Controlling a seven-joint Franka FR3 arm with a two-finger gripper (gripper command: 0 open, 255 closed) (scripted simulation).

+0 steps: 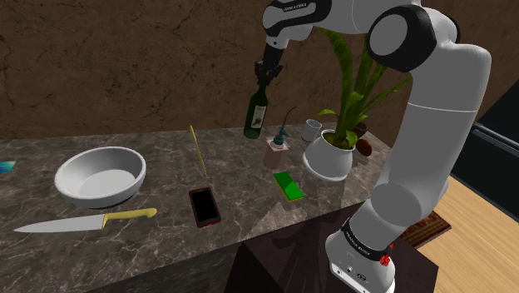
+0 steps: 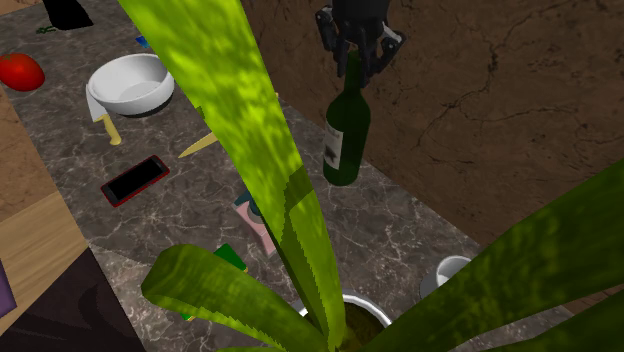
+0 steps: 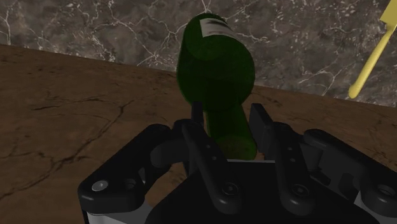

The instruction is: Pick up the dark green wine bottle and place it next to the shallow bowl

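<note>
Yellow-handled kitchen knife at grey marble counter front, shallow white bowl just behind, dark green wine bottle near counter's rear edge, well apart from bowl, black gripper clenched on its neck, brown wall beyond.

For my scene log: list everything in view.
wine bottle: one, dark green, back of the counter
bowl: one, white, shoulder view's left
knife: one, yellow handle, before the bowl
phone: one, black, red-edged, counter's front
card: one, green, between phone and plant
potted plant: one, green, white pot, counter's end
cup: one, white, behind the plant
dispenser: one, pink, beside the plant
stick: one, yellow, between bowl and dispenser
gripper: one, black, clasping the bottle's neck
</note>
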